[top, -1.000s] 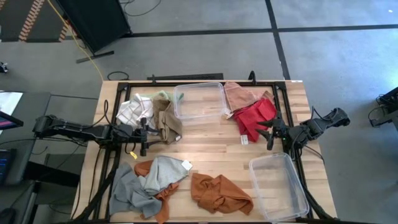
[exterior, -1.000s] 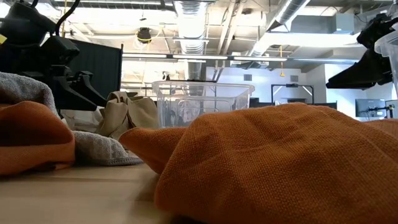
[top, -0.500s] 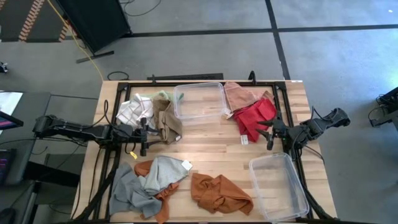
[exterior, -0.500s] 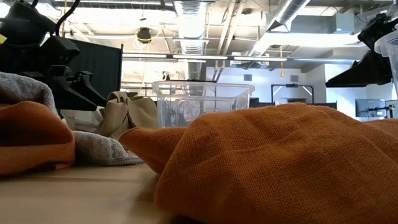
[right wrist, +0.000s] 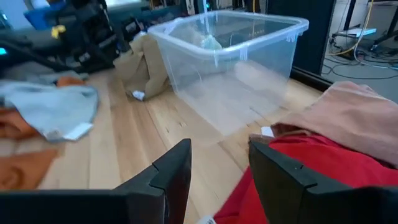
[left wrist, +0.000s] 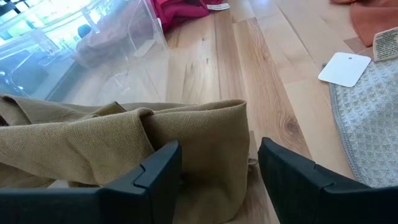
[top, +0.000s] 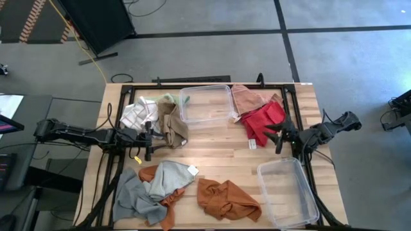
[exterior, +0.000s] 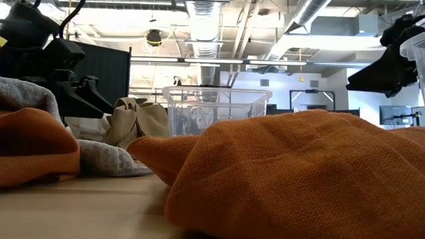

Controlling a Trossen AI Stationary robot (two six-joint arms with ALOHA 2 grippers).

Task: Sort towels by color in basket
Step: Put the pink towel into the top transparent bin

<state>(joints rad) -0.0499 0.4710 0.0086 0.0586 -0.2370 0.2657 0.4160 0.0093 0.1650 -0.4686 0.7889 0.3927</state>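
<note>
Towels lie in heaps on the wooden table. A white-checked one [top: 135, 114], a pale green one [top: 168, 99] and a tan one [top: 172, 125] lie far left. A pink one [top: 247, 97] and a red one [top: 263, 120] lie far right. Grey [top: 131, 196], pale grey-green [top: 168, 178] and rust orange [top: 226, 199] ones lie near. My left gripper [top: 151, 138] stands open at the tan towel [left wrist: 186, 137]. My right gripper [top: 277, 136] hangs open over the red towel's [right wrist: 298, 174] near edge. My left gripper has its fingers [left wrist: 155, 177] on either side of the tan towel's folded edge [left wrist: 211, 149], coming nearly level from the table's left. The towel lies bunched up on the table. Whether the fingers touch it, I cannot tell.
One clear plastic bin [top: 183, 102] stands at the far middle, between the two far heaps. A second clear bin [top: 263, 179] stands at the near right. Bare wood lies between the bins. A white tag [left wrist: 345, 67] lies on the grey towel.
My right gripper has rolled a little about its own line and tipped slightly, staying in place over the red towel. No towel has moved.
</note>
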